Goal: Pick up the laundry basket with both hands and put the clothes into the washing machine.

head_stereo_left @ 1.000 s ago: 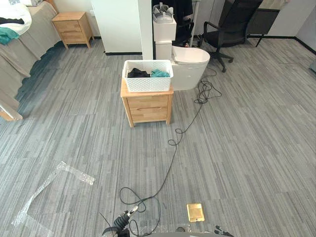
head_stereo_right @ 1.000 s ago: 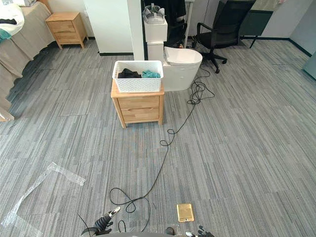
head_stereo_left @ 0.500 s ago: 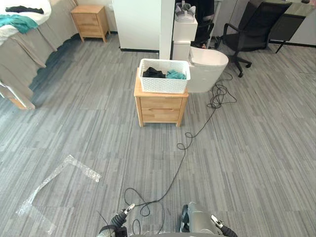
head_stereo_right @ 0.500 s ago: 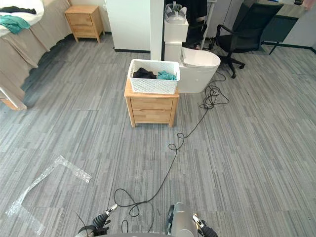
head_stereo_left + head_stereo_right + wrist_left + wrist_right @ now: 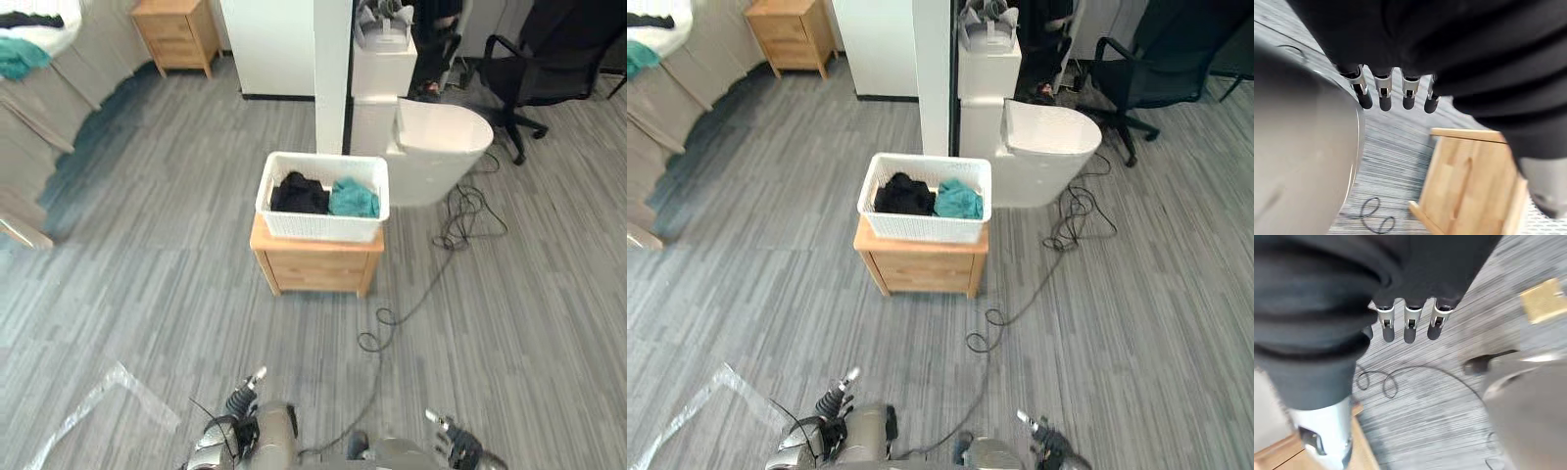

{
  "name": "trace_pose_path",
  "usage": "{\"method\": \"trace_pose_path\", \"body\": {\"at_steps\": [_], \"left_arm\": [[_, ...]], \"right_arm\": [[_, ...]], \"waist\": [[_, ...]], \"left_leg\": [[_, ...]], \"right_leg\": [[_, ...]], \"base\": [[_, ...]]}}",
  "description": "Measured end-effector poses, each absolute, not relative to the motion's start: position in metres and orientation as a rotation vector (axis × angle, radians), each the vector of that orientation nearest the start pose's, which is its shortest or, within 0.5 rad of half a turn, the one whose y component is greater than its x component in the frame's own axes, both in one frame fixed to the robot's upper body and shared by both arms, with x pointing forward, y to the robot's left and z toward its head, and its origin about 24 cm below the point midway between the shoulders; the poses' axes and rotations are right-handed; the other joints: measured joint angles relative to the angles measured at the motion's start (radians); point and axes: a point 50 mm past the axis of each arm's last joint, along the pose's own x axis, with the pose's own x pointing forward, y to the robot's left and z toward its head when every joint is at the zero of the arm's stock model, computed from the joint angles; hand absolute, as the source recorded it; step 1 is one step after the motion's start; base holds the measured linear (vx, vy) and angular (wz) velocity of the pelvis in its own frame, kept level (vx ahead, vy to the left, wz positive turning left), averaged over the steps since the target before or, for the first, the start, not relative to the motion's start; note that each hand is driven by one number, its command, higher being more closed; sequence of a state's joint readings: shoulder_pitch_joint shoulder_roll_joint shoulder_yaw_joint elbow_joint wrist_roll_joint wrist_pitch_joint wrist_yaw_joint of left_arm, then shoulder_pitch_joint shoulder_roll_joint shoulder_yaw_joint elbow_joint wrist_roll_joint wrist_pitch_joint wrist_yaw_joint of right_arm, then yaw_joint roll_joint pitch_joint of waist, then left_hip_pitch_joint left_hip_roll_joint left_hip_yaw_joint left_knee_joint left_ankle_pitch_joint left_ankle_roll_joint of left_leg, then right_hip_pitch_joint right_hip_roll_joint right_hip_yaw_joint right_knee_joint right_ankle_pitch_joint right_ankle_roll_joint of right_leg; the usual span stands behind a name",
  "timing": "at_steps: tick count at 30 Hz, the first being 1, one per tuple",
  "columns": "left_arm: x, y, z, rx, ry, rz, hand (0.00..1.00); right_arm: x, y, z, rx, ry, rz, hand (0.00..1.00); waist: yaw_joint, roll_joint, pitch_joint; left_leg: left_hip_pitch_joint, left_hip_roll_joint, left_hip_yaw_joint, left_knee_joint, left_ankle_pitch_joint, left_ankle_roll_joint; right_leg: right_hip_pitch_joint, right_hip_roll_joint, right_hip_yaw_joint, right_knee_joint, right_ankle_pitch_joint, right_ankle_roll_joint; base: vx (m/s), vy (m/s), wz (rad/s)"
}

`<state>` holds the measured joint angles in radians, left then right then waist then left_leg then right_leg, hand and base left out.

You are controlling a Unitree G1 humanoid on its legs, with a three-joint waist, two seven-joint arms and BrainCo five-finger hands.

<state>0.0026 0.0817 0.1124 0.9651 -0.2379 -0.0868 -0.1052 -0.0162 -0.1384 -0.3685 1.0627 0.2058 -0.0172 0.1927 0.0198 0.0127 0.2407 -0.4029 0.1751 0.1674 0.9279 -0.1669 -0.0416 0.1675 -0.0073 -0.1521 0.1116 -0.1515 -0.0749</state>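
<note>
The laundry basket [image 5: 318, 227] is white, rectangular and lattice-walled. It holds 2 pieces, a black garment [image 5: 299, 193] beside a teal garment [image 5: 353, 198]. It sits on a small wooden worktop [image 5: 318, 269] (a bedside cabinet), well ahead of the robot. The left robot hand [image 5: 242, 397] and right robot hand [image 5: 453, 443] hang low above the floor [image 5: 147, 294], fingers [image 5: 1383, 95] loosely straight, grasping nothing.
</note>
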Motion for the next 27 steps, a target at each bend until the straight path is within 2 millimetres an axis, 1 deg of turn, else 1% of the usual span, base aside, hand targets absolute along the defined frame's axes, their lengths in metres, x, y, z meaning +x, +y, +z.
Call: {"method": "trace_pose_path", "body": {"at_steps": [1, 2, 3, 4, 5, 6, 7, 8, 9, 10, 11, 12, 13, 14, 15, 16, 17, 18, 19, 20, 21, 22, 24, 25, 26, 27], "left_arm": [[0.146, 0.193, -0.140, -0.240, 0.850, 0.173, 0.00], [0.142, 0.192, -0.142, -0.243, 0.864, 0.174, 0.00], [0.137, 0.189, -0.144, -0.237, 0.885, 0.162, 0.00], [0.128, 0.187, -0.147, -0.237, 0.908, 0.160, 0.00], [0.127, 0.191, -0.148, -0.237, 0.911, 0.175, 0.00], [0.127, 0.192, -0.148, -0.232, 0.913, 0.184, 0.00], [0.128, 0.196, -0.147, -0.220, 0.911, 0.191, 0.00], [0.127, 0.201, -0.147, -0.204, 0.919, 0.192, 0.00], [0.126, 0.200, -0.149, -0.201, 0.932, 0.191, 0.00], [0.123, 0.201, -0.150, -0.187, 0.952, 0.183, 0.00], [0.120, 0.203, -0.151, -0.182, 0.970, 0.183, 0.00], [0.117, 0.200, -0.153, -0.186, 0.980, 0.178, 0.00], [0.115, 0.198, -0.154, -0.191, 0.993, 0.176, 0.00], [0.115, 0.197, -0.154, -0.194, 0.993, 0.178, 0.00], [0.117, 0.198, -0.154, -0.194, 0.988, 0.179, 0.00], [0.118, 0.198, -0.153, -0.197, 0.981, 0.183, 0.00], [0.118, 0.199, -0.153, -0.195, 0.981, 0.184, 0.00], [0.117, 0.205, -0.152, -0.187, 0.974, 0.199, 0.00], [0.114, 0.202, -0.155, -0.228, 0.980, 0.234, 0.00], [0.107, 0.199, -0.157, -0.264, 0.989, 0.261, 0.00], [0.100, 0.200, -0.158, -0.316, 0.986, 0.321, 0.00], [0.094, 0.200, -0.160, -0.368, 0.992, 0.373, 0.00], [0.087, 0.203, -0.161, -0.433, 0.987, 0.448, 0.00], [0.084, 0.209, -0.161, -0.468, 0.968, 0.503, 0.00], [0.082, 0.214, -0.159, -0.487, 0.947, 0.537, 0.00], [0.081, 0.225, -0.154, -0.524, 0.883, 0.609, 0.00]], "right_arm": [[0.144, -0.241, -0.134, 0.302, 0.841, -0.307, 0.00], [0.151, -0.242, -0.129, 0.283, 0.807, -0.297, 0.00], [0.155, -0.244, -0.124, 0.266, 0.765, -0.295, 0.00], [0.152, -0.249, -0.120, 0.247, 0.733, -0.305, 0.00], [0.149, -0.247, -0.122, 0.252, 0.742, -0.310, 0.00], [0.139, -0.244, -0.126, 0.256, 0.769, -0.312, 0.00], [0.134, -0.243, -0.128, 0.255, 0.783, -0.312, 0.00], [0.120, -0.238, -0.136, 0.273, 0.830, -0.314, 0.00], [0.113, -0.235, -0.139, 0.284, 0.854, -0.320, 0.00], [0.103, -0.228, -0.146, 0.308, 0.895, -0.320, 0.00], [0.095, -0.221, -0.152, 0.332, 0.945, -0.316, 0.00], [0.090, -0.220, -0.154, 0.340, 0.972, -0.310, 0.00], [0.085, -0.219, -0.156, 0.349, 0.996, -0.306, 0.00], [0.082, -0.218, -0.158, 0.359, 1.008, -0.310, 0.00], [0.079, -0.218, -0.159, 0.374, 1.014, -0.318, 0.00], [0.068, -0.221, -0.161, 0.431, 1.029, -0.376, 0.00], [0.065, -0.222, -0.162, 0.442, 1.035, -0.393, 0.00], [0.046, -0.224, -0.165, 0.491, 1.060, -0.470, 0.00], [0.026, -0.228, -0.168, 0.551, 1.092, -0.570, 0.00], [0.018, -0.230, -0.168, 0.573, 1.100, -0.613, 0.00], [0.009, -0.234, -0.168, 0.611, 1.083, -0.677, 0.00], [0.007, -0.237, -0.167, 0.630, 1.066, -0.717, 0.00], [0.001, -0.244, -0.165, 0.671, 1.032, -0.796, 0.00], [-0.003, -0.250, -0.163, 0.697, 0.994, -0.856, 0.00], [-0.003, -0.254, -0.162, 0.704, 0.967, -0.879, 0.00], [0.001, -0.265, -0.156, 0.704, 0.887, -0.917, 0.00]], "waist": [[0.000, 0.006, -0.002], [-0.005, 0.013, -0.007], [-0.004, 0.027, -0.016], [-0.002, 0.040, -0.033], [-0.004, 0.027, -0.044], [-0.008, -0.013, -0.067], [-0.007, -0.032, -0.078], [-0.012, -0.059, -0.084], [-0.019, -0.065, -0.085], [-0.030, -0.079, -0.086], [-0.030, -0.073, -0.078], [-0.031, -0.062, -0.072], [-0.031, -0.026, -0.067], [-0.031, -0.021, -0.071], [-0.032, -0.017, -0.070], [-0.043, -0.027, -0.081], [-0.045, -0.032, -0.084], [-0.051, -0.056, -0.087], [-0.058, -0.070, -0.092], [-0.055, -0.051, -0.111], [-0.048, -0.034, -0.129], [-0.040, -0.025, -0.130], [-0.045, -0.012, -0.137], [-0.046, -0.008, -0.139], [-0.046, -0.004, -0.142], [-0.047, -0.012, -0.143]], "left_leg": [[-0.002, -0.004, 0.036, -0.246, 0.009, -0.007], [0.007, -0.007, 0.049, -0.379, 0.024, -0.022], [0.019, -0.008, 0.058, -0.572, 0.055, -0.044], [0.016, -0.014, 0.033, -0.667, 0.127, -0.055], [0.012, -0.038, 0.030, -0.637, 0.143, -0.067], [0.020, -0.090, 0.022, -0.632, 0.139, -0.046], [0.031, -0.104, 0.033, -0.637, 0.143, -0.031], [0.078, -0.138, 0.049, -0.651, 0.162, -0.001], [0.100, -0.146, 0.052, -0.648, 0.170, 0.020], [0.143, -0.157, 0.057, -0.644, 0.162, 0.057], [0.224, -0.163, 0.057, -0.661, 0.137, 0.068], [0.291, -0.157, 0.060, -0.698, 0.134, 0.069], [0.371, -0.142, 0.070, -0.750, 0.135, 0.067], [0.421, -0.130, 0.076, -0.781, 0.142, 0.057], [0.435, -0.128, 0.076, -0.788, 0.146, 0.050], [0.447, -0.128, 0.077, -0.789, 0.147, 0.040], [0.447, -0.130, 0.078, -0.790, 0.146, 0.038], [0.461, -0.157, 0.072, -0.799, 0.121, 0.001], [0.507, -0.157, 0.048, -0.830, 0.099, -0.009], [0.516, -0.143, 0.044, -0.849, 0.106, -0.020], [0.515, -0.118, 0.031, -0.865, 0.108, -0.025], [0.513, -0.100, 0.027, -0.873, 0.108, -0.027], [0.514, -0.080, 0.022, -0.880, 0.117, -0.041], [0.523, -0.070, 0.025, -0.880, 0.118, -0.043], [0.527, -0.067, 0.026, -0.880, 0.118, -0.043], [0.525, -0.065, 0.030, -0.880, 0.119, -0.044]], "right_leg": [[0.039, -0.019, 0.005, -0.010, -0.032, 0.029], [0.051, -0.024, 0.010, -0.014, -0.048, 0.040], [0.077, -0.025, 0.021, -0.020, -0.080, 0.056], [0.126, -0.031, 0.035, -0.018, -0.146, 0.076], [0.132, -0.052, 0.039, 0.008, -0.165, 0.076], [0.092, -0.102, 0.054, 0.116, -0.169, 0.069], [0.047, -0.128, 0.072, 0.208, -0.165, 0.075], [-0.040, -0.166, 0.100, 0.455, -0.088, 0.130], [-0.065, -0.175, 0.105, 0.544, -0.032, 0.160], [-0.100, -0.188, 0.121, 0.673, 0.032, 0.205], [-0.150, -0.211, 0.102, 0.789, -0.012, 0.191], [-0.170, -0.228, 0.051, 0.790, -0.066, 0.169], [-0.195, -0.238, -0.036, 0.715, -0.125, 0.148], [-0.227, -0.233, -0.087, 0.594, -0.143, 0.151], [-0.244, -0.226, -0.095, 0.517, -0.142, 0.152], [-0.259, -0.200, -0.084, 0.272, -0.090, 0.164], [-0.259, -0.198, -0.078, 0.220, -0.069, 0.165], [-0.274, -0.211, -0.064, 0.133, 0.104, 0.158], [-0.266, -0.214, -0.083, 0.159, 0.118, 0.151], [-0.264, -0.202, -0.094, 0.151, 0.118, 0.150], [-0.244, -0.175, -0.103, 0.102, 0.117, 0.148], [-0.221, -0.150, -0.120, 0.049, 0.125, 0.136], [-0.187, -0.127, -0.149, -0.003, 0.134, 0.125], [-0.165, -0.117, -0.164, -0.017, 0.134, 0.124], [-0.157, -0.114, -0.170, -0.022, 0.134, 0.124], [-0.153, -0.111, -0.176, -0.032, 0.134, 0.124]], "base": [[0.55, 0.093, -0.49], [0.42, 0.109, -0.44], [0.57, 0.249, -0.44], [0.58, 0.304, -0.36], [0.73, 0.361, -0.05], [0.51, 0.244, 0.13], [0.77, 0.344, 0.25], [0.65, 0.300, 0.22], [0.76, 0.323, 0.35], [0.60, 0.199, 0.17], [0.57, 0.168, -0.04], [0.51, 0.122, -0.27], [0.45, 0.081, -0.30], [0.49, 0.032, -0.21], [0.44, -0.044, 0.13], [0.33, -0.083, 0.28], [0.32, -0.121, 0.64], [0.27, -0.133, 0.80], [0.39, -0.190, 0.76], [0.40, -0.192, 0.42], [0.44, -0.223, 0.02], [0.30, -0.179, 0.03], [0.23, -0.157, 0.20], [0.19, -0.121, 0.26], [0.14, -0.089, 0.16], [0.09, -0.049, 0.04]]}}
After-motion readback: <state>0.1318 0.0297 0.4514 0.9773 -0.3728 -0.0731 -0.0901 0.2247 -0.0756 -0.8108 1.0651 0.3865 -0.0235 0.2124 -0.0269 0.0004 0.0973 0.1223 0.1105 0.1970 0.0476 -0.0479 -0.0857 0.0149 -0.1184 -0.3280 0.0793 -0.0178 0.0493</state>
